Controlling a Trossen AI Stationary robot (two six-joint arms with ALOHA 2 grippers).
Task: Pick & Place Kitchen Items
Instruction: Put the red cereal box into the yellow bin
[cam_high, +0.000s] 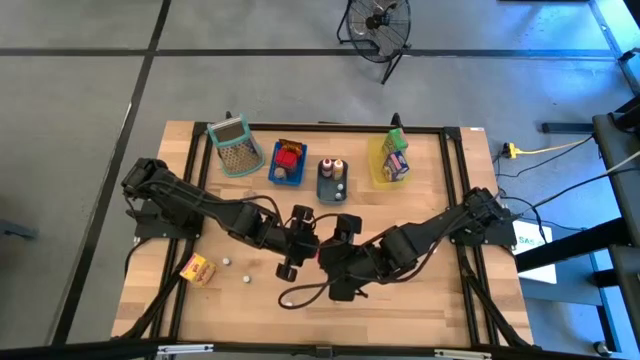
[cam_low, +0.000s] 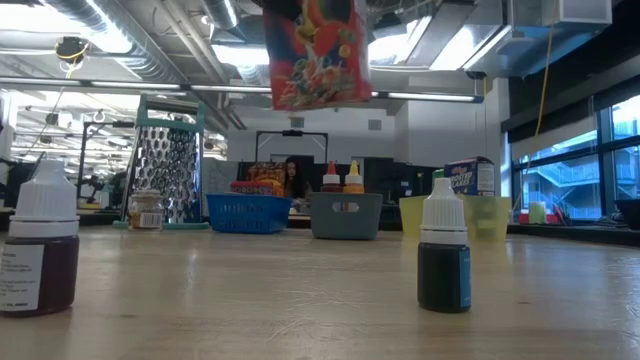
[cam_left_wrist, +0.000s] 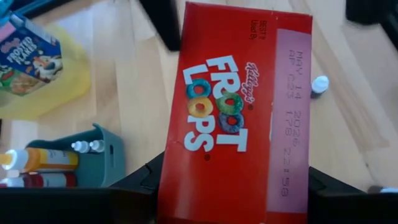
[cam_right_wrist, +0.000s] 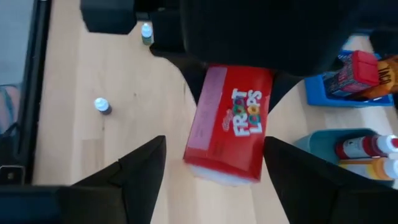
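Observation:
A red Froot Loops carton (cam_left_wrist: 236, 112) is held up by my left gripper (cam_left_wrist: 233, 193) over the middle of the table (cam_high: 420, 300). In the low view the carton (cam_low: 318, 55) hangs high above the tabletop. My right gripper (cam_right_wrist: 214, 186) is open just to the right of it, its fingers standing wide on either side of the carton's free end (cam_right_wrist: 221, 168); I cannot tell whether they touch. At least three white-capped bottles (cam_low: 40, 250) (cam_low: 443, 255) stand on the wood. A yellow-orange carton (cam_high: 197, 269) lies near the left front. My left gripper holds the red carton by one short end (cam_left_wrist: 180, 186), pinched across its width between the two fingers (cam_left_wrist: 140, 183). The carton reaches away from the fingers along their length. It is lifted clear of the table, and its other end is free.
Along the far side stand the perforated grater-like basket (cam_high: 235, 146), a blue tray (cam_high: 287, 165) with red cartons, a grey tray (cam_high: 331, 182) with small bottles and a yellow tray (cam_high: 392, 160) with cartons. Two small bottles (cam_high: 226, 261) (cam_high: 246, 279) stand left of the grippers.

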